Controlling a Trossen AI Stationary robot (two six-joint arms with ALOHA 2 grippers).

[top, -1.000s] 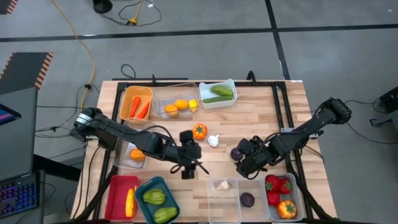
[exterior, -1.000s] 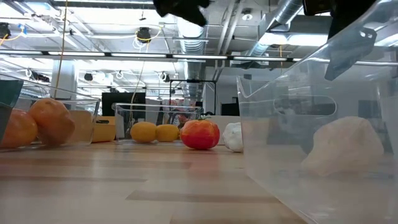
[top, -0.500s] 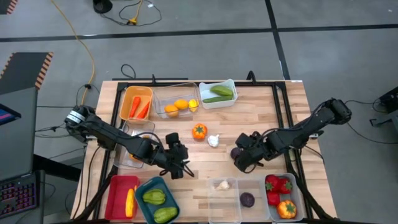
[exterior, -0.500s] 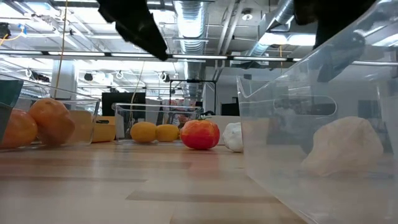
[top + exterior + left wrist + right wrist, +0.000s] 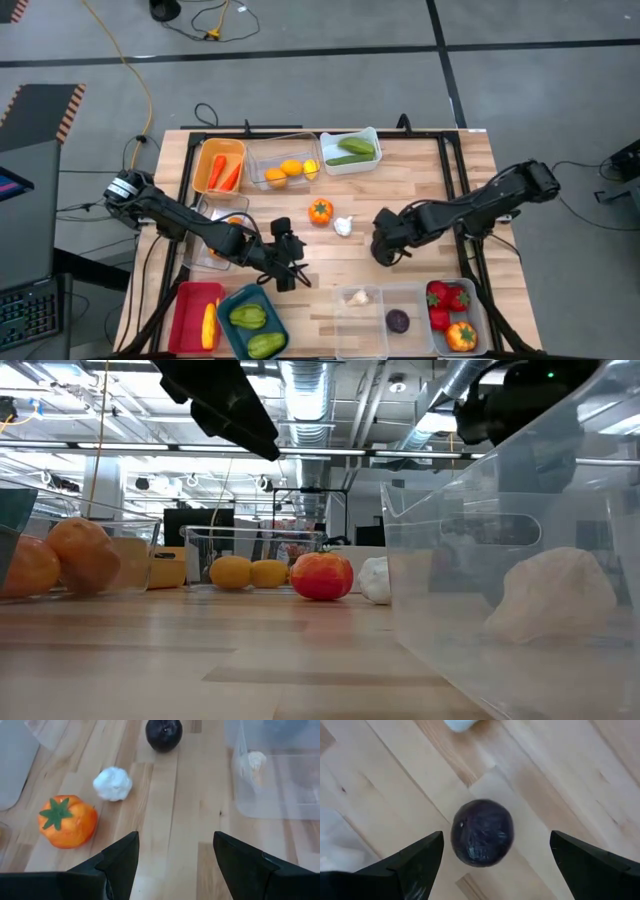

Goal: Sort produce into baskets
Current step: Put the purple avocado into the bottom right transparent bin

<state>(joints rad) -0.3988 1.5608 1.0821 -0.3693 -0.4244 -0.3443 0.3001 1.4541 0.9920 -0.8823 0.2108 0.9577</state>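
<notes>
Over the last second my right claw (image 5: 490, 857) has slid in over the dark purple fruit (image 5: 482, 832), which a moment ago lay beside it in the overhead view and is now covered by it. From my right wrist, the fruit sits on the bare wooden surface (image 5: 420, 180) between my two fingers, which are spread wide and touch nothing. That puts me in position to come down and close on it; I judge this to be the pick step, and nothing is held yet.

My left claw (image 5: 172, 852) has pulled back from beside the orange tomato (image 5: 320, 211) toward the teal basket (image 5: 225, 300), and now hangs just beyond that basket's far rim. Its fingers stand partly apart and hold nothing.

Taking the orange tomato as my mark: the white garlic (image 5: 343, 226) lies just beside it, and the purple fruit is beyond the garlic, farther from the tomato. All three are loose on the surface. The clear basket (image 5: 412, 322) at the near edge already holds one dark purple piece (image 5: 397, 321), so I expect this fruit belongs there. Being round, it may roll if one finger reaches it first.
</notes>
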